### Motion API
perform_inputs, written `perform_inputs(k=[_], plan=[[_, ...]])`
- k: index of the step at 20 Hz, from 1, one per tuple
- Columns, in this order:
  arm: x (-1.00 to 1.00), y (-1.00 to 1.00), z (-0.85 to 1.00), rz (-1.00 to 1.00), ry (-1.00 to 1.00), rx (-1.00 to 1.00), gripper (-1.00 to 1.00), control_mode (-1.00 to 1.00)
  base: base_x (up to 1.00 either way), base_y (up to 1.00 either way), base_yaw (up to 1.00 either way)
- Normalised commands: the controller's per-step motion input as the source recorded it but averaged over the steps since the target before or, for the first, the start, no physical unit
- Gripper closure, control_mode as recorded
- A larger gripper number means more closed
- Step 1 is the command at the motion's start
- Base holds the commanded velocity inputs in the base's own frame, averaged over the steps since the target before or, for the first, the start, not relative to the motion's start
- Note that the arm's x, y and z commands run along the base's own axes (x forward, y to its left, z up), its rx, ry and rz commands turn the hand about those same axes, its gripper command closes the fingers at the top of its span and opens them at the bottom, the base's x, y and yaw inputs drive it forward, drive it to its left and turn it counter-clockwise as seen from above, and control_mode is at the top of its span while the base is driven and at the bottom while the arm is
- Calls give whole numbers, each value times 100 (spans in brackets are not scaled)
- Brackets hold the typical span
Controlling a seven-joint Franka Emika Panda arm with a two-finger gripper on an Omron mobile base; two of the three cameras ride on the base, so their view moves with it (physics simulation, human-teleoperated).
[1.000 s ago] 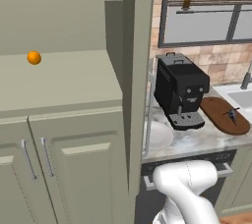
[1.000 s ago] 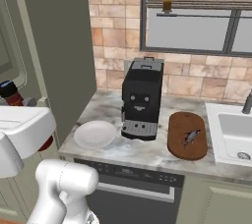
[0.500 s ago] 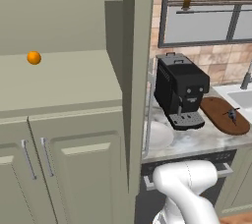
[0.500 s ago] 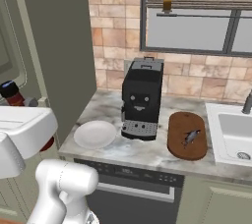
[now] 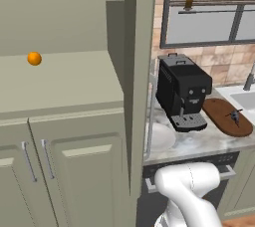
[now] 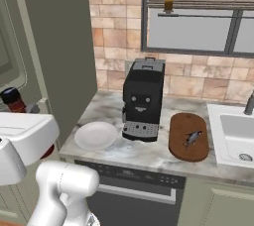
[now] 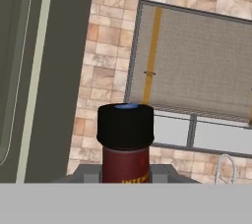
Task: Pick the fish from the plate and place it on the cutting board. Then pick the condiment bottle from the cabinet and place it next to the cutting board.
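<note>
A dark-red condiment bottle [image 7: 125, 147] with a black cap stands upright right in front of the hand camera. My gripper [image 7: 126, 175] is shut on its lower body. In the right base view the condiment bottle [image 6: 13, 99] pokes up above my white hand at the far left, beside the sage-green cabinet [image 6: 54, 46]. The fish [image 6: 192, 138] lies on the oval brown cutting board [image 6: 179, 125], right of the coffee machine. The white plate [image 6: 95, 135] sits bare on the counter, left of the machine. From the other side the fish [image 5: 234, 117], cutting board [image 5: 218, 112] and plate [image 5: 162, 136] show too.
A black coffee machine [image 6: 143, 98] stands between plate and board. A sink [image 6: 233, 131] with a tap lies right of the board. An orange ball [image 5: 34, 58] rests on the cabinet's shelf [image 5: 64, 81]. Behind the counter are a tiled wall and a window.
</note>
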Motion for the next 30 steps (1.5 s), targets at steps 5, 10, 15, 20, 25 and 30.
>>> perform_inputs(k=[5, 10, 15, 20, 25, 30], plan=[[11, -12, -21, 0, 0, 2, 100, -100, 0, 0, 0], [18, -20, -10, 2, 0, 3, 100, -100, 0, 0, 0], [16, -11, -12, 6, -5, 1, 100, -100, 0, 0, 0], [3, -3, -13, 11, -14, 0, 100, -100, 0, 0, 0], [0, 0, -16, 15, -16, 0, 100, -100, 0, 0, 0], [2, 0, -24, 17, -10, 0, 100, -100, 0, 0, 0]])
